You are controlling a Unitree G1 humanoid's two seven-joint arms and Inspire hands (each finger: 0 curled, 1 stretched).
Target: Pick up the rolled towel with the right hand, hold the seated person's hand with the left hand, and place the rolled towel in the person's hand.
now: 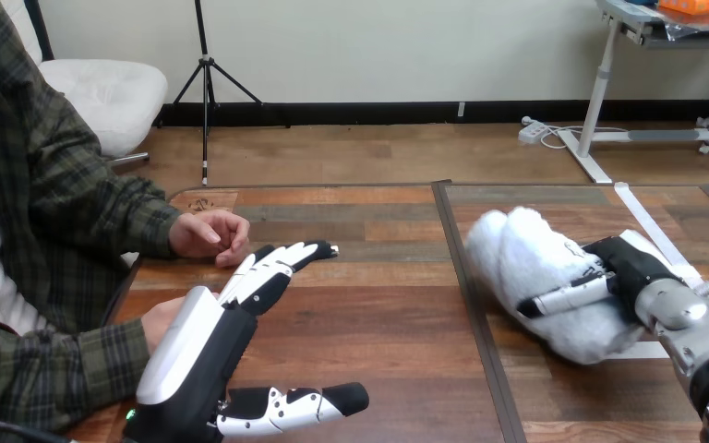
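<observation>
Lower left of the frame, nearest the camera, the left hand (pixel 231 328) hovers over the tabletop (pixel 378 305) with fingers straight and spread, thumb extended, holding nothing. Right of centre, the rolled towel (pixel 531 263) appears to rest on the tabletop. The right hand (pixel 628 268) is clamped on it: palm over the top, one finger pressed across its near face. Left of centre, the person's upper hand (pixel 208 235) rests loosely curled, just beyond the left fingertips. The person's lower hand (pixel 162 321) shows just behind the left hand.

Step in hand, as judged: towel pick-up. Next move calls for lifting the towel clear, while the left hand closes round the person's hand.
</observation>
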